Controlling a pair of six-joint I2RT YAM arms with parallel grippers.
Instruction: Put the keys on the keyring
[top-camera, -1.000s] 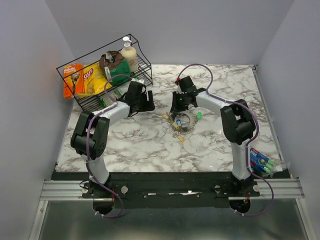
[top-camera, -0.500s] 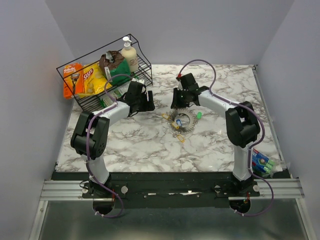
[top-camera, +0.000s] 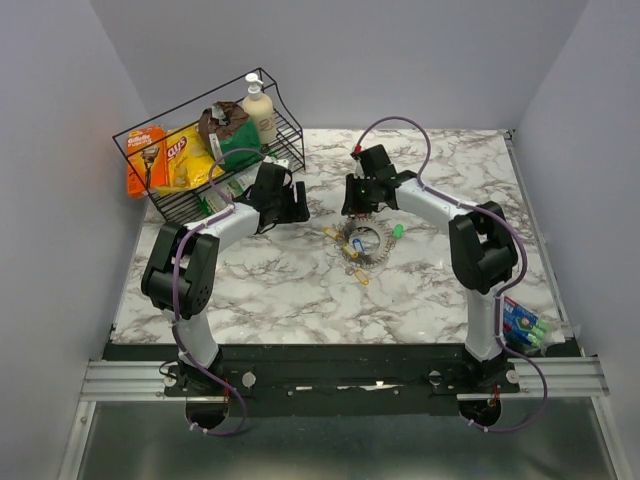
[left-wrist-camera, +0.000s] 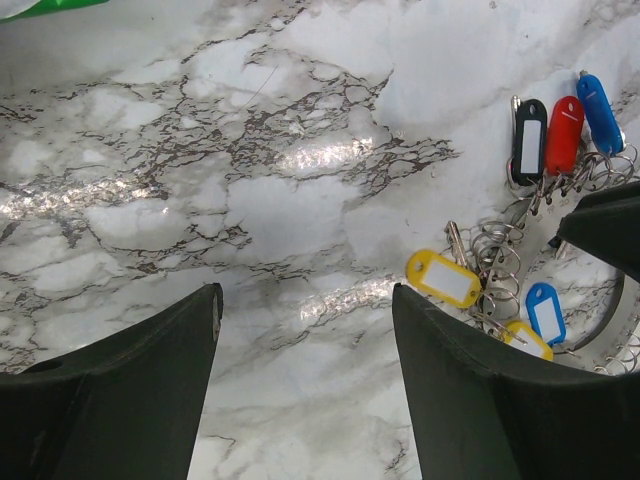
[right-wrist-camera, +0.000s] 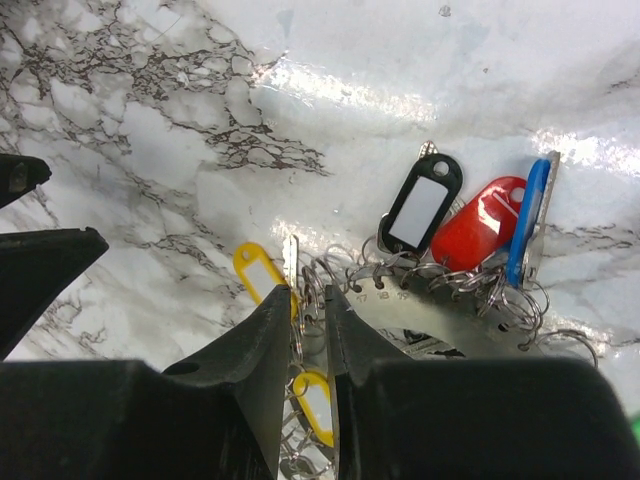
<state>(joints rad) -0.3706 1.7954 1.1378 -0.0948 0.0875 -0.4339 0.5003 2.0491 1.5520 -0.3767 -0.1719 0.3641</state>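
Partly hidden keyring (right-wrist-camera: 440, 308) under right hand (right-wrist-camera: 308, 296)

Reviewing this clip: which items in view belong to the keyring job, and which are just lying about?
Job in hand:
- tagged keys
- keyring

Lying about:
- wire basket
- soap bottle
- orange razor pack
- blue packet

Numbers 17, 18, 19 on keyring (right-wrist-camera: 430, 312); yellow pack (top-camera: 183, 157) lettering blurred.

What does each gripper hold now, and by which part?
Left gripper: nothing, open. Right gripper: jaws narrow at the keys; a hold cannot be told.
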